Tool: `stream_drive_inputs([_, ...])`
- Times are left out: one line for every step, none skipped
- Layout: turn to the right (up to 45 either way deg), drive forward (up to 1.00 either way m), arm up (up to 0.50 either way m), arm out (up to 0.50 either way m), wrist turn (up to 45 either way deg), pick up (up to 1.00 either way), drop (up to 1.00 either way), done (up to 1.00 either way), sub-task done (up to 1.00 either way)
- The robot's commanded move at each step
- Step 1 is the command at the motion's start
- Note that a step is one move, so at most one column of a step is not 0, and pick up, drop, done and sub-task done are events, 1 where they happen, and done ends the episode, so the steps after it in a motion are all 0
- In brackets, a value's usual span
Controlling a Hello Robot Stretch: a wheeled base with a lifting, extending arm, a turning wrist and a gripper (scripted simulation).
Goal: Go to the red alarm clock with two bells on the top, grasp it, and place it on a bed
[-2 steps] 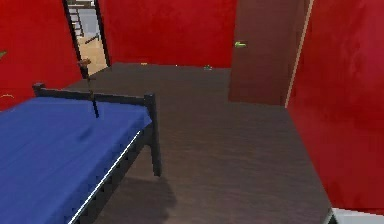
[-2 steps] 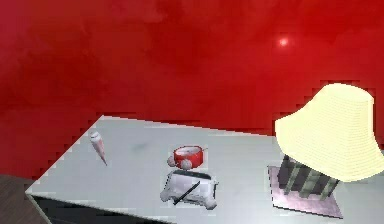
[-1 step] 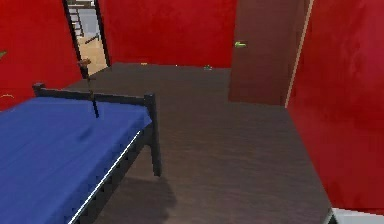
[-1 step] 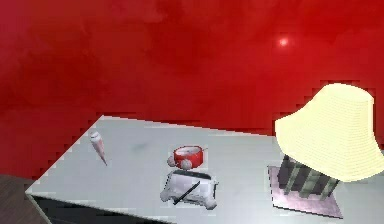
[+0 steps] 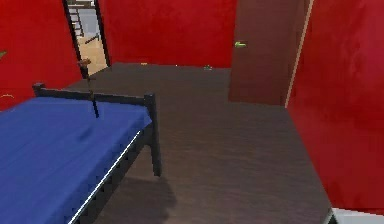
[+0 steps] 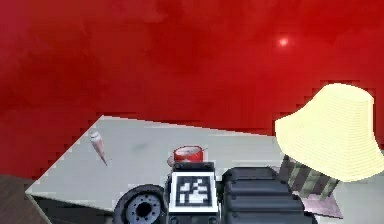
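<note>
Red walls (image 5: 170, 30), dark floor (image 5: 230, 145), brown door (image 5: 265, 50)

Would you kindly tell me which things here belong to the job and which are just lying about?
Job: small red thing, probably the alarm clock, on the grey table; blue bed.
Lying about: cream lamp; pinkish stick; brown door.
</note>
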Motion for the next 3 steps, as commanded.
stream_drive_inputs([0.0, 0.0, 0.0, 0.2, 0.0, 0.0, 0.0, 0.0, 0.0])
stream_drive_inputs([0.0, 0.0, 0.0, 0.0, 45.0, 0.0, 0.0, 0.0, 0.0])
stream_drive_inputs([0.0, 0.0, 0.0, 0.0, 45.0, 0.0, 0.0, 0.0, 0.0])
